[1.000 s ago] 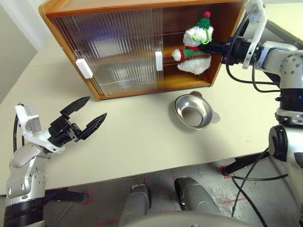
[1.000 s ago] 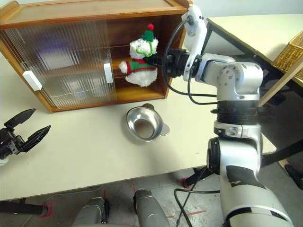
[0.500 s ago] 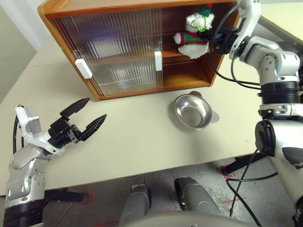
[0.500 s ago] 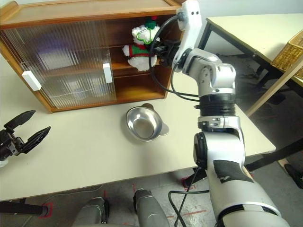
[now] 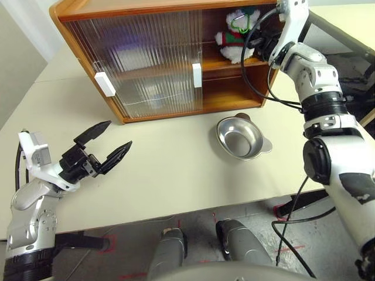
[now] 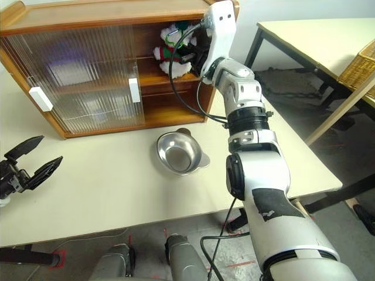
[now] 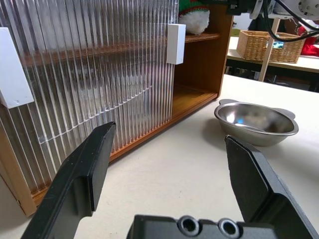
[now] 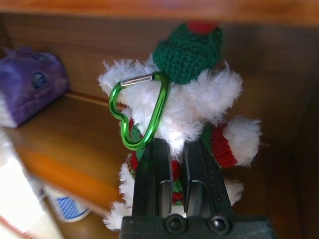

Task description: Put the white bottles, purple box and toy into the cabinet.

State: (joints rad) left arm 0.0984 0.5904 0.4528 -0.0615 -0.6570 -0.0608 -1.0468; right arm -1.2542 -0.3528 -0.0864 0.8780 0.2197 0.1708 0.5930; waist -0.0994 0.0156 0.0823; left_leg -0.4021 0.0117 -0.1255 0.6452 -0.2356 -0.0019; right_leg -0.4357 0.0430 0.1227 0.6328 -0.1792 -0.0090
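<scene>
Gripping toy (image 8: 189, 109), purple box (image 8: 30, 84) edge-cropped, blurred

Left gripper (image 5: 106, 143) hovers near-left, jaws spread wide. Right arm stretches far right, its gripper (image 8: 173, 164) clamped shut, grasping.

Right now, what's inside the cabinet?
On the upper shelf of the cabinet sits the toy, pinched by the right end effector. A purple box lies beside it. The ribbed doors blur whatever sits behind them.
</scene>
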